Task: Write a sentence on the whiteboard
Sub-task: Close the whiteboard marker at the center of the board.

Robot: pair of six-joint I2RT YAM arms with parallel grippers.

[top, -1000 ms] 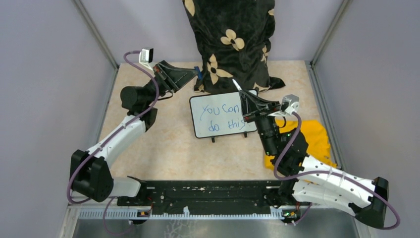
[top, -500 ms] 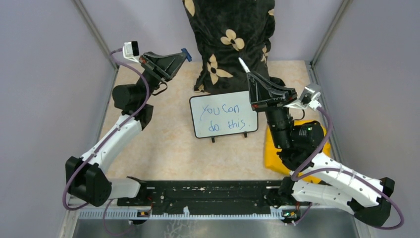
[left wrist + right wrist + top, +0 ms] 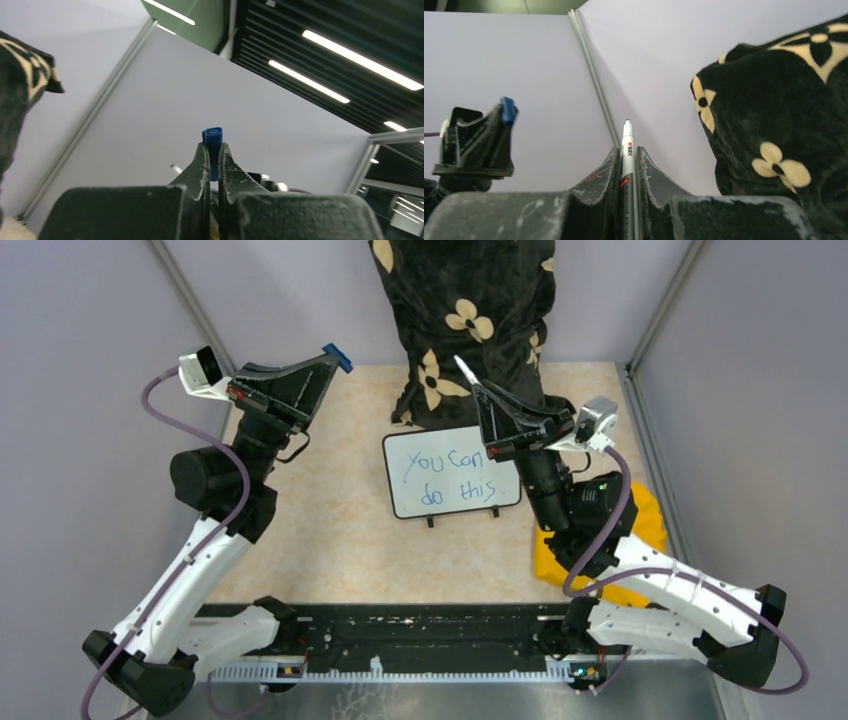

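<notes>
— Two hands need an entry. How do we log the left hand [image 3: 328, 360]?

— We log it as clamped on a blue cap [image 3: 213, 137]. In the left wrist view its fingers [image 3: 202, 165] press on both sides of the cap, and the cap's rounded end sticks out past the fingertips. From above, we see this hand raised over the far left part of the table [image 3: 330, 530].

— And the right hand [image 3: 627, 160]?

— We log it as clamped on a marker [image 3: 627, 145]. The white barrel runs up between the two black fingers, and the uncapped tip projects beyond them. From above, this hand sits raised at the far right corner of the whiteboard [image 3: 452, 472]. The marker tip is clear of the board and shows against a black fabric [image 3: 460, 320] with cream flowers.

— Where do we place the whiteboard?

— We place it on the table at mid-width, between the two arms and nearer the right one. It is turned slightly, with its two small black feet toward the arm bases. It does not lie flat but leans back.

— And the sentence [image 3: 448, 478]?

— We read blue handwriting in two lines on the board: "You can" above "do this".

— Other items?

— We note a yellow cloth [image 3: 640, 515] on the table to the right of the board, partly under the right arm.
</notes>
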